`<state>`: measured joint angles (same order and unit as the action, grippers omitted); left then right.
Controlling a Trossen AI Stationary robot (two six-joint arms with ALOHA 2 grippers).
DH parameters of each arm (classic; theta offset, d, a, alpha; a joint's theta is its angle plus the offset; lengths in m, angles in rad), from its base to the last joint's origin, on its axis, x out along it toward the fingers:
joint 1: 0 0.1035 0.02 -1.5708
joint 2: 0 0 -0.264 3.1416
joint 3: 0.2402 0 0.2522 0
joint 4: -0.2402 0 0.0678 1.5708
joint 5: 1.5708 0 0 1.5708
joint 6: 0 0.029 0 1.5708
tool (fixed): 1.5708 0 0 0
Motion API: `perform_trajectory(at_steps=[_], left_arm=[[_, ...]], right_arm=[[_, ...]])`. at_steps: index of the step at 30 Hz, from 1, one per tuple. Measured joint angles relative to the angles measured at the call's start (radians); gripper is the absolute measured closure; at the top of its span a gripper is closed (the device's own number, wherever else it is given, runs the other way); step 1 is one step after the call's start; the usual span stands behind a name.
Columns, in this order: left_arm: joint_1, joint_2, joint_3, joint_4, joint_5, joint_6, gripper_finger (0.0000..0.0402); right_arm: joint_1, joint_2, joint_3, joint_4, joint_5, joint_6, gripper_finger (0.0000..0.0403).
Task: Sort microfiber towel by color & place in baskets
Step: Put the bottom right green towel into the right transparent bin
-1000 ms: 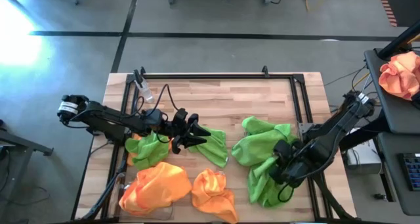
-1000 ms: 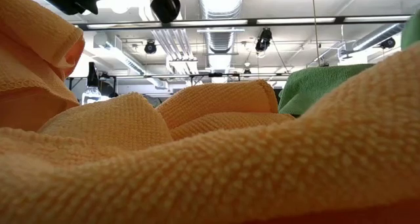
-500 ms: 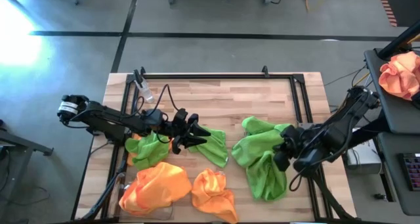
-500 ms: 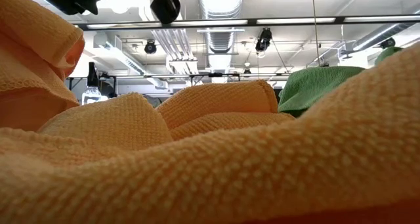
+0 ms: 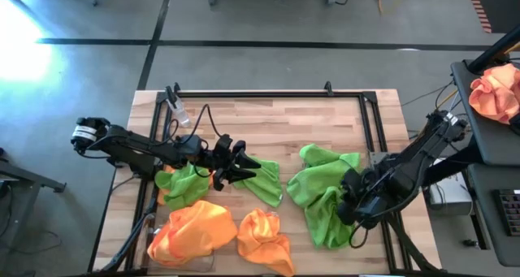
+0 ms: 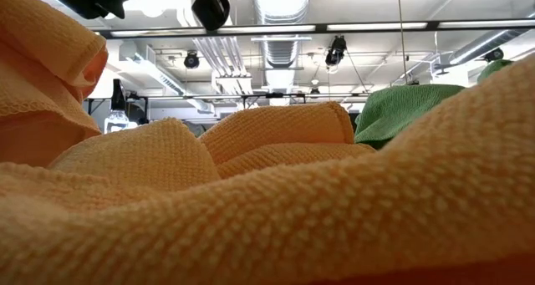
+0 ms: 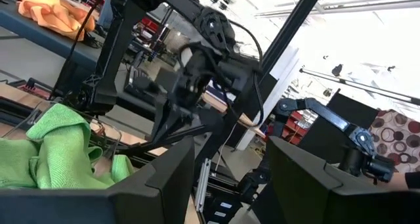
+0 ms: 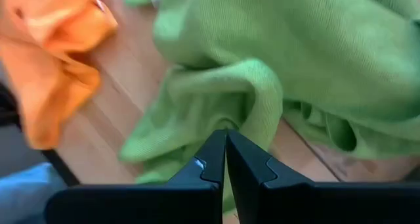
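Lime green and orange microfiber towels lie crumpled on the wooden table. My right gripper is at the near right, shut on a green towel, beside a green pile. My left gripper hangs open and level at mid-table, above another green towel, with nothing between its fingers. A further green towel lies under the left arm. Two orange towels lie near the front edge and fill the low view. The baskets are hidden. My right gripper pinches a raised fold of the green towel between its two fingertips, slanting down from above. One layer or several, I cannot tell. The towel falls slack below the fingers, and its lower part lies spread on the table.
A peach cloth lies on a side table past the right edge. A black frame rail runs along the far side and down the table's sides. Bare wood lies between the rail and the towels.
My right gripper has swung toward the far right and come back toward the near edge, staying shut. The green towel has shifted with it and now lies narrower on the table. In the low view a green piece at the upper right has dropped lower.
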<state>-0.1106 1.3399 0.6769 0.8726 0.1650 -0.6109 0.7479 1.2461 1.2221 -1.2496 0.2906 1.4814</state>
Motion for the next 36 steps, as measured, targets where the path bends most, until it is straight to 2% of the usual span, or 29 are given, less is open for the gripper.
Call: perform_trajectory(at_steps=[5, 13, 18, 27, 36], left_arm=[[0.000, 0.000, 0.000, 0.000, 0.001, 0.000, 0.0228], [-0.005, 0.000, 0.000, -0.001, 0.002, -0.002, 0.0228], [-0.012, 0.000, 0.000, -0.004, 0.003, -0.004, 0.0228], [-0.013, 0.000, 0.000, -0.007, 0.003, -0.004, 0.0228], [-0.013, 0.000, 0.000, -0.008, 0.003, -0.004, 0.0228]], right_arm=[[0.000, 0.081, 0.000, 0.000, -0.035, -0.035, 0.0368], [0.000, 0.162, 0.000, 0.000, -0.037, -0.064, 0.0289], [-0.002, 0.181, 0.000, 0.000, -0.037, -0.111, 0.0256], [-0.002, 0.177, 0.000, -0.009, -0.036, -0.087, 0.0265], [-0.002, 0.191, 0.000, -0.106, -0.029, -0.091, 0.0267]])
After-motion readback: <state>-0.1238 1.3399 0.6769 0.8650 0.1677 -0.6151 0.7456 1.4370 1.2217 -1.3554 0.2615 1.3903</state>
